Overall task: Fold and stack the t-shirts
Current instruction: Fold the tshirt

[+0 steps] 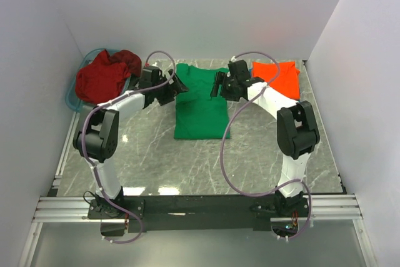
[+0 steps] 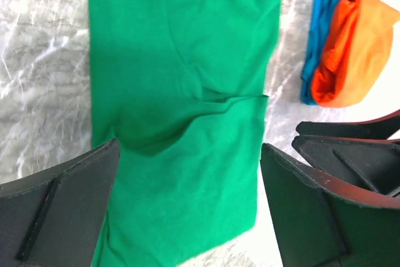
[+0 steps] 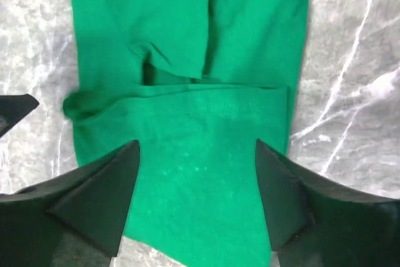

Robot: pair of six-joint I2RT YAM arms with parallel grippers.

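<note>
Four t-shirts: green, dark red, orange and blue, spread along the far half of the marble table (image 1: pixel 156 167).
Green t-shirt (image 1: pixel 200 107): lies flat mid-table, folded into a long narrow strip, sides turned inward, with a seam-like edge across its middle.
Left gripper (image 2: pixel 187 154): over the strip's far left part, jaws wide apart, nothing between them but cloth below.
Right gripper (image 3: pixel 197 148): over the strip's far right part, jaws apart, gripping nothing.
Dark red t-shirt (image 1: pixel 103 78): crumpled heap in the light blue basket (image 1: pixel 70 98), far left.
Orange t-shirt (image 1: pixel 278 78): folded, far right, near the green one.
Blue t-shirt (image 2: pixel 319 23): folded under the orange one, one edge showing.
</note>
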